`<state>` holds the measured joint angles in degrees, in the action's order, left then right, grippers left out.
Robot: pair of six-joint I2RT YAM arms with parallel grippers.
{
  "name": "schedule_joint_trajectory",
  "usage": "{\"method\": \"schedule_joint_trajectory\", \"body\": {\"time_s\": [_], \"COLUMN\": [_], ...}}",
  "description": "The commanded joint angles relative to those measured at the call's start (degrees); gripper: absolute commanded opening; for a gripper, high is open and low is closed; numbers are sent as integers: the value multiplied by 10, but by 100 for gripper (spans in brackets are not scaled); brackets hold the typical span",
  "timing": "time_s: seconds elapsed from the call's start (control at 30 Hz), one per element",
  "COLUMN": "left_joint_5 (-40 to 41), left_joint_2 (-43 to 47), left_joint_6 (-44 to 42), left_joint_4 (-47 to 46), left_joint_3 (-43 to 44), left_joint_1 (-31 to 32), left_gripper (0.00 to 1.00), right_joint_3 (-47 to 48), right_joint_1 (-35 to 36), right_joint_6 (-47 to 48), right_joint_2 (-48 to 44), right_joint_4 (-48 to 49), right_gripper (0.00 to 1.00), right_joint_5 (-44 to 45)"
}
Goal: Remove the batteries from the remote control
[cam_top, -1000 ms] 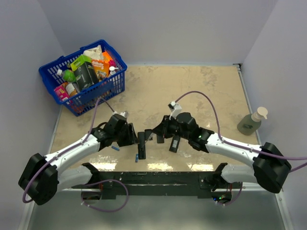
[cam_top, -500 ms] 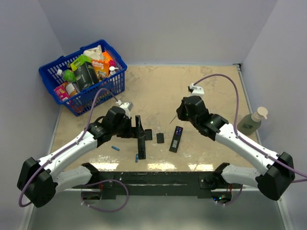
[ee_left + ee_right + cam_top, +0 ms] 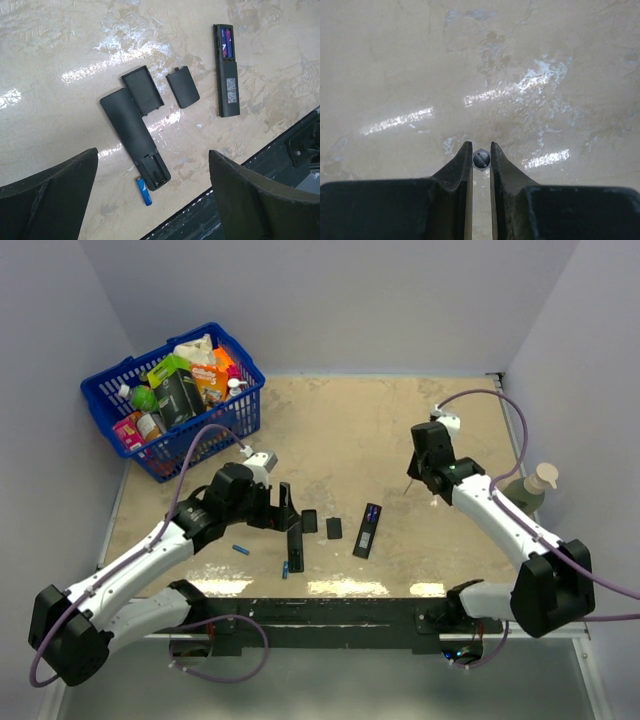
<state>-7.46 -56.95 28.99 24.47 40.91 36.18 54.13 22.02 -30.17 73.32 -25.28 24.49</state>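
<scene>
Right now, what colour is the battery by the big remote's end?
Bright blue battery, clearest in the left wrist view.

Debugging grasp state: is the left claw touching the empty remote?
Apart. Left wrist view: the left claw stands wide open, and the empty remote lies flat on the table between its fingers, touching neither of them.

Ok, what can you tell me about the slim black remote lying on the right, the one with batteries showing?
The slim black plastic remote lies flat on the beige marbled table, back side up, its battery cover off. The open compartment at its far end holds two cylindrical batteries side by side, one blue, one purplish. Pale printed labels mark its middle. Nothing touches it; a flat black rectangular cover piece lies apart on its left.
</scene>
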Motion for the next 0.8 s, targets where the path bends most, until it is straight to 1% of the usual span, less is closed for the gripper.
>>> {"method": "schedule_joint_trajectory", "body": {"time_s": [0.0, 0.07, 0.1, 0.2, 0.3, 0.5, 0.77], "left_joint_5": [14, 19, 21, 23, 22, 23, 21], "left_joint_2": [20, 27, 31, 30, 28, 22, 12], "left_joint_6": [-17, -15, -12, -8, -6, -5, -6], "left_joint_4": [-5, -6, -11, -12, -14, -14, -14], "left_joint_3": [8, 6, 1, 0, -3, -3, -2], "left_joint_1": [3, 3, 3, 4, 3, 3, 3], "left_gripper": [95, 95, 95, 95, 95, 95, 95], "right_joint_3": [30, 30, 31, 26, 16, -6, -48], "right_joint_1": [-39, -45, -46, -45, -46, -45, -45], "right_joint_6": [25, 32, 35, 39, 40, 5, -18], "right_joint_2": [35, 45, 48, 49, 37, -13, -57], "right_joint_4": [25, 37, 54, 84, 103, 99, 85], "right_gripper": [0, 0, 0, 0, 0, 0, 0], "right_joint_5": [-4, -21, -60, -138, -183, -237, -263]}}
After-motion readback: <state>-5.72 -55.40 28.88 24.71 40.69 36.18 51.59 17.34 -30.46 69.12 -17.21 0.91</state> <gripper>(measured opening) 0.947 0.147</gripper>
